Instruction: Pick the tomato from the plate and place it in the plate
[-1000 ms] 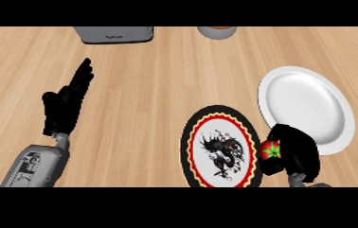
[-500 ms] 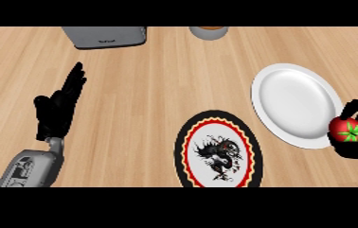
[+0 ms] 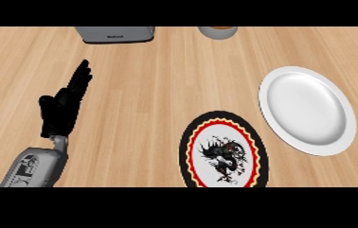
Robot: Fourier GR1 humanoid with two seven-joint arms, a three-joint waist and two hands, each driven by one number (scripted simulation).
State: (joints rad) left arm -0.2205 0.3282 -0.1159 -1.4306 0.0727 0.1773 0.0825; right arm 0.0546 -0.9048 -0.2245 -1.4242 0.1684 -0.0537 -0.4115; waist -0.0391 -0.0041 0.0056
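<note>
Fingers straight, the left hand [image 3: 61, 109] rested; the right hand and tomato had left view, neither plate [image 3: 304, 109] holding it.

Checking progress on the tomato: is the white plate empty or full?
Empty: the white plate shows only bare surface, no tomato in view.

— Is the light strong here?
— It is even and soft. The counter [image 3: 168, 80] looks bright everywhere, with no dark corner.
— Any shadows?
— Almost none. Only a thin soft one under the white plate [image 3: 305, 109], at its near edge.
— Glare?
— A mild shine on that plate. The left hand [image 3: 64, 104] stays flat black, without detail.
</note>
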